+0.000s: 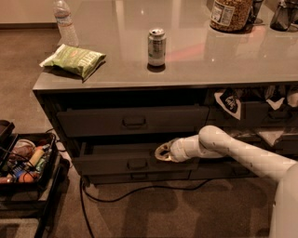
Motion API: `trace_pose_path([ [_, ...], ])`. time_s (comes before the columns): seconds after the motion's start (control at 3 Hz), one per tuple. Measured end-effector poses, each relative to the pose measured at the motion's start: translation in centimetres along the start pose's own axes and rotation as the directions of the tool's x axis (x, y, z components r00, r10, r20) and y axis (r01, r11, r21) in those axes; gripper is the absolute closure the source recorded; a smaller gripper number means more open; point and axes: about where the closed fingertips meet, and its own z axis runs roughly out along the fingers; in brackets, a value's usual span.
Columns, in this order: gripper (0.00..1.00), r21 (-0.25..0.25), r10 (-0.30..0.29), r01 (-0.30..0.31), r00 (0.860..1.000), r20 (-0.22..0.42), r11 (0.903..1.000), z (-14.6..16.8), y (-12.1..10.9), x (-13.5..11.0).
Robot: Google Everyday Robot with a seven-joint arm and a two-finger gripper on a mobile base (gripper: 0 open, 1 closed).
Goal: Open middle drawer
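The middle drawer (pixel 111 162) is a wide dark grey front with a small pull handle (pixel 137 163) at its centre. It stands a little out from the cabinet, with a dark gap above its top edge. My gripper (pixel 161 153) comes in from the right on the white arm (pixel 233 151). It sits at the drawer's top edge, just right of and above the handle. Above is the taller top drawer (pixel 134 122), shut, and below it the slim bottom drawer (pixel 139 176).
On the counter (pixel 209 60) stand a can (pixel 157 46), a green chip bag (pixel 74 59), a water bottle (pixel 64 21) and a jar (pixel 230 14). A black cart (pixel 25 162) of items stands at left. A cable (pixel 139 190) lies on the floor.
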Motion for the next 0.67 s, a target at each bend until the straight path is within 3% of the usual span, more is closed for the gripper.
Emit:
trace_pose_path([
  [0.33, 1.00, -0.001, -0.002, 0.002, 1.000, 0.000, 1.0000, 0.1, 0.0, 0.0],
  [0.67, 1.00, 0.045, -0.015, 0.014, 1.000, 0.011, 0.9989, 0.6, -0.2, 1.4],
])
